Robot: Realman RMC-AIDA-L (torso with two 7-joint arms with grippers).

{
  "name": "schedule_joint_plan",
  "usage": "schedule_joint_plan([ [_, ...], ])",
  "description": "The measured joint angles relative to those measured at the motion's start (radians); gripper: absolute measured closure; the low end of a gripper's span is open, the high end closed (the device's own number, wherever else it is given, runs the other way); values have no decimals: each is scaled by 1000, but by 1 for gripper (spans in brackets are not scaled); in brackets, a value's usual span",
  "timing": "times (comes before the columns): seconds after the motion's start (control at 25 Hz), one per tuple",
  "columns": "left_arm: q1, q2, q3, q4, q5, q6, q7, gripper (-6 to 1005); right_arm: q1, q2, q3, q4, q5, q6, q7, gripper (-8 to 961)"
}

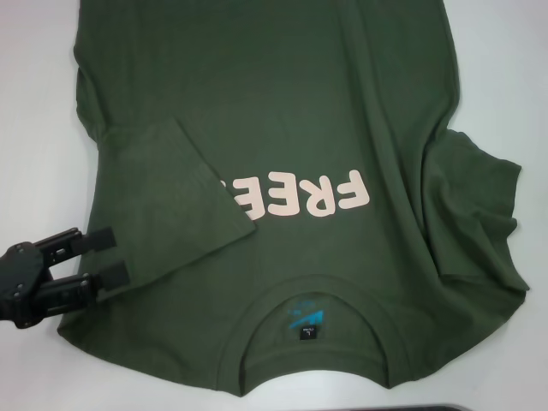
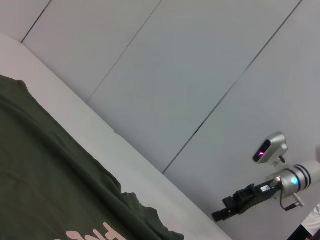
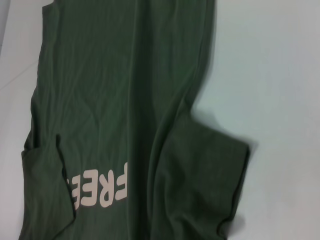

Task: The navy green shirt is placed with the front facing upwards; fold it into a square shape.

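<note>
Olive-green cotton is covering most of the white table (image 1: 26, 103): the navy green shirt (image 1: 282, 111) is lying front up, its collar (image 1: 310, 295) toward the robot and its pink "FREE" lettering (image 1: 300, 195) partly covered.

Progress:
- The left sleeve (image 1: 184, 193) is lying folded inward across the chest, hiding the end of the lettering.
- The right sleeve (image 1: 479, 214) is lying spread and rumpled on the table, not yet folded.
- The body is not yet folded lengthwise, so most of the square is judged still to be made.

The left gripper (image 1: 113, 255) is hovering at the shirt's left edge near the shoulder, fingers released and grasping nothing. The right gripper is showing only in the left wrist view (image 2: 223, 209), raised clear of the shirt; its fingers are open.
</note>
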Motion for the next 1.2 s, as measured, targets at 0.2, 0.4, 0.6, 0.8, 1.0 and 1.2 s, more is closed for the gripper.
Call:
schedule_joint_plan([
  [0.2, 0, 2, 0, 6, -4, 3, -2, 121, 15, 6, -5, 68, -22, 33, 5, 104],
  [0.4, 2, 2, 1, 14, -1, 4, -4, 121, 27, 10, -5, 102, -26, 45, 30, 104],
  [0.6, 5, 1, -8, 22, 0, 4, -3, 121, 37, 20, -31, 158, -27, 80, 39, 104],
  [0.8, 5, 2, -9, 24, 0, 0, -3, 121, 44, 23, -91, 216, -28, 133, 36, 104],
  [1.0, 2, 2, -9, 24, 0, -3, 0, 121, 57, 30, -95, 242, -28, 155, 39, 104],
  [1.2, -1, 1, -8, 23, -1, -4, 3, 121, 73, 51, -96, 245, -27, 164, 37, 104],
])
